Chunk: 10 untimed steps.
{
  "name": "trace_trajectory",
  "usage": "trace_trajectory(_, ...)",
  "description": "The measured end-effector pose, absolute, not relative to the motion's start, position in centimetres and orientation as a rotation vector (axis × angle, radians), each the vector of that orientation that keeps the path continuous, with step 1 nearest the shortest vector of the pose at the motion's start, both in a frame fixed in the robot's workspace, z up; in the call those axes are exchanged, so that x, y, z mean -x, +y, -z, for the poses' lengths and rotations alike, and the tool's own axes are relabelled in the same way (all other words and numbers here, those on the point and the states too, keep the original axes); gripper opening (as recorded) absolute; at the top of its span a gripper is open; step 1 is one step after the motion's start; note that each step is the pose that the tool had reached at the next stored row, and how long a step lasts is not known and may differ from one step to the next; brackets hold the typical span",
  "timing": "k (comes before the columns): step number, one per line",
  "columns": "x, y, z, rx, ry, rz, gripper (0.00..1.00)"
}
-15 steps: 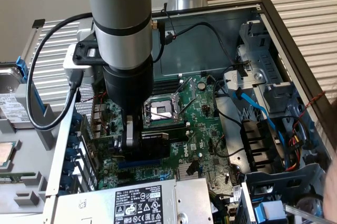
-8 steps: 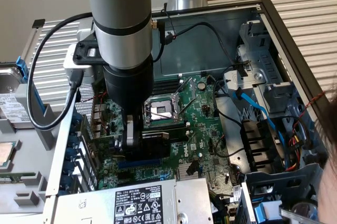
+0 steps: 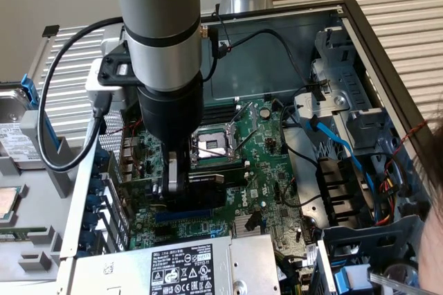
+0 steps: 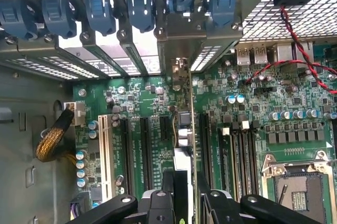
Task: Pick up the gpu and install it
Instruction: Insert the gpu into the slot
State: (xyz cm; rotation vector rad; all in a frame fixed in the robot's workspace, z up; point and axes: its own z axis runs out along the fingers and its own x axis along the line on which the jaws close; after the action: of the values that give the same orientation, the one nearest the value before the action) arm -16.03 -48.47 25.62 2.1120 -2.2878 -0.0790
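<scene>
Metal computer case [image 3: 360,28] contains the green motherboard [image 3: 277,163] and the gpu [image 4: 184,129], pinched by the gripper [image 4: 184,184].

A pale table [image 3: 408,18] with a surface of parallel ridges carries a large dark-grey metal computer case [image 3: 356,21], lying on its side with the open face up. Beside the case, on the exterior view's left, lie a silver hard drive [image 3: 10,129] with a blue tab, a square silver processor chip [image 3: 5,205] and grey plastic tray pieces [image 3: 34,260].
</scene>
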Motion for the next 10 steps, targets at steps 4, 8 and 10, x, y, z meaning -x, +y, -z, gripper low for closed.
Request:
trace_trajectory(4, 16.04, -48.47, -25.62, -2.113, -2.288, 0.077, 0.27)
trace_trajectory(8, 16.07, -48.48, -25.62, -2.113, -2.288, 0.077, 0.27)
trace_trajectory(10, 16.08, -48.49, -25.62, -2.113, -2.288, 0.077, 0.27)
